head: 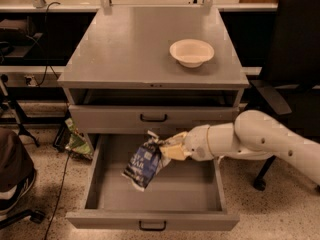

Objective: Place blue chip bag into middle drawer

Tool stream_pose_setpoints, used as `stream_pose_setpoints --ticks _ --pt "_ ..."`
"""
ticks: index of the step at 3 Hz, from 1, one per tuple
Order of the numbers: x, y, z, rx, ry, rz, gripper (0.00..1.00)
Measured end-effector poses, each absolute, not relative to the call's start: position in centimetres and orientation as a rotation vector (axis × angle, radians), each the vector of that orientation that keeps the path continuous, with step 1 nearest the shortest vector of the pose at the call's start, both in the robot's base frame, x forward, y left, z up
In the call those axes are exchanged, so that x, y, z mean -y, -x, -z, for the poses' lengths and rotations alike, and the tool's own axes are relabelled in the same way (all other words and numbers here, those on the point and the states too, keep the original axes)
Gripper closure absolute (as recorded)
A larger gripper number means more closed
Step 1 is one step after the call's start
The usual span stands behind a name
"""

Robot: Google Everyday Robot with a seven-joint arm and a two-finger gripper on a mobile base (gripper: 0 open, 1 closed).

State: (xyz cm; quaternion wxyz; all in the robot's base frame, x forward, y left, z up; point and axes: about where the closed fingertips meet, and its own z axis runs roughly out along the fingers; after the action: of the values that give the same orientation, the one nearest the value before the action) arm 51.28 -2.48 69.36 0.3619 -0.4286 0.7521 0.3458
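Observation:
The blue chip bag hangs crumpled from my gripper, which is shut on its upper right corner. The bag is over the left-middle of the open middle drawer, a deep grey tray pulled far out with a small black handle at its front. The bag's lower end is at about the level of the drawer's rim; I cannot tell if it touches the floor of the tray. My white arm reaches in from the right, above the drawer's right side.
A shallower grey drawer with a like black handle sits shut above. A cream-white bowl stands on the cabinet top. A black office chair is at the right. A green bag and cables lie on the floor at the left.

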Motion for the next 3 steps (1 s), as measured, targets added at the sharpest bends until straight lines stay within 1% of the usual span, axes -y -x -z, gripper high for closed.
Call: stream_pose_setpoints --ticks 1,2,3 --pt "1.6 -50.8 -66.4 -1.939 1.114 -0.920 1.00" --pt "1.5 -50.9 -61.8 -1.979 1.091 -0.927 0.83" --pt "2.2 -52.1 -55.4 -2.074 1.007 -0.902 0.51"
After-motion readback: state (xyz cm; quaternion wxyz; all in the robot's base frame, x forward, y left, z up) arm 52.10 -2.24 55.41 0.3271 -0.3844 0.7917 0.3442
